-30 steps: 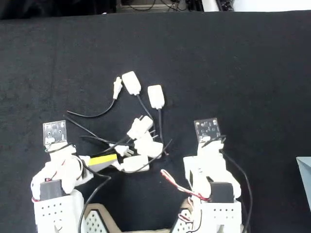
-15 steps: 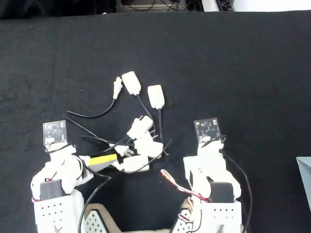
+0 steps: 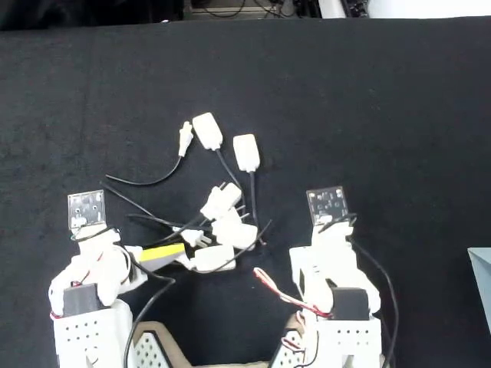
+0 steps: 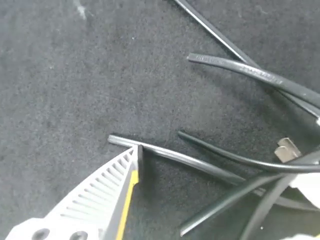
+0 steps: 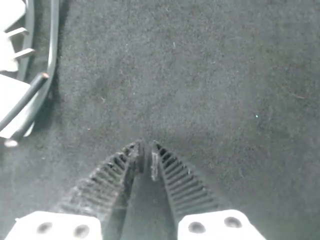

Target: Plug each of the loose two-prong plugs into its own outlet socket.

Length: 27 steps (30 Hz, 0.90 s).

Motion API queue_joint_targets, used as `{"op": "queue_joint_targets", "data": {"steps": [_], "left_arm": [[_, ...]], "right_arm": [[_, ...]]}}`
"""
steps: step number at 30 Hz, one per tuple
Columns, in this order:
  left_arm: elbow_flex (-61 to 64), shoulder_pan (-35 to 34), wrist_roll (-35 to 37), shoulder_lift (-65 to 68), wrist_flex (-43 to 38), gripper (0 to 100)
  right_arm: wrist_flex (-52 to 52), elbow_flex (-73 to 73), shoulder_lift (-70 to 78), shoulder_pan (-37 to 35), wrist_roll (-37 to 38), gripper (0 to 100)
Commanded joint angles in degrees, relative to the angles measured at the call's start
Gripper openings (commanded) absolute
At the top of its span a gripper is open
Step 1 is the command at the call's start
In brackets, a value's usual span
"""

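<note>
**Since the loose plugs [image 3: 224, 222] lie just off the left gripper [image 3: 163, 253], that arm is nearer**

Plugs and black cords [image 4: 235, 65] are heaped between the arms, with the nearest plug lying in line with a fingertip of that open gripper. The right gripper [image 5: 146, 155] is closed, empty, and farther off. Outlet sockets [image 3: 207, 130] lie beyond, on open desk [image 3: 399, 115].

Table cover: black cloth [image 3: 399, 115] with a felt-like nap, lying under and all round the left pincer [image 3: 165, 253] and the right pincer [image 5: 145, 155].
Edge item: pale blue-grey object [image 3: 482, 287], cut off by the frame. It sits out to the right pincer's outer side, well apart from it. Its kind cannot be told.
Far strip: past the cloth's far edge, well apart from both pincers, are dark cables [image 3: 230, 9] and a white surface [image 3: 430, 8], the latter toward the right pincer's side.
Near edge: tan-edged piece [image 3: 157, 331], back of the left pincer. Its kind cannot be told.
</note>
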Motion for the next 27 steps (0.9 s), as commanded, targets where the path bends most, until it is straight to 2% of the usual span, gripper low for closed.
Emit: {"op": "queue_joint_targets", "data": {"steps": [1,20,27], "left_arm": [[0.5,0.7,0.4,-0.4,0.1,60],[0.5,0.7,0.4,-0.4,0.1,60],[0.5,8.5,0.3,-0.4,0.2,60]], "right_arm": [[0.2,-0.4,-3.4,-0.7,-0.2,3.7],[0.2,-0.4,-3.4,-0.7,-0.2,3.7],[0.2,-0.4,-3.4,-0.7,-0.2,3.7]]}}
